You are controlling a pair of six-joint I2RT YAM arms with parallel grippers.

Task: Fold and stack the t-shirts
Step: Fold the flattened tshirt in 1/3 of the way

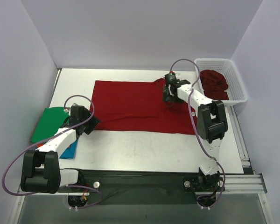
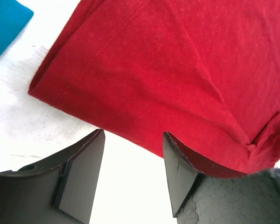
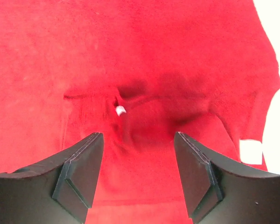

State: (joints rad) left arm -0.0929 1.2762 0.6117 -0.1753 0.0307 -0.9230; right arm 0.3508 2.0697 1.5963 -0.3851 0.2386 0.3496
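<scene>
A dark red t-shirt (image 1: pixel 135 105) lies spread flat across the middle of the table. My right gripper (image 1: pixel 169 97) hovers over its right part, jaws open and nothing between them. The right wrist view shows the gripper (image 3: pixel 139 177) above wrinkled red cloth (image 3: pixel 144 70) with a small white label (image 3: pixel 120 110). My left gripper (image 1: pixel 92 122) is at the shirt's near left corner. In the left wrist view the gripper (image 2: pixel 133 172) stands open over bare table, just short of the red hem (image 2: pixel 130 93). Folded green (image 1: pixel 49 122) and blue (image 1: pixel 71 149) t-shirts lie at the left.
A white mesh basket (image 1: pixel 237 79) at the back right holds more crumpled dark red t-shirts (image 1: pixel 213 83). Grey walls close in the table on three sides. A blue shirt corner (image 2: pixel 4 23) shows at the top left of the left wrist view.
</scene>
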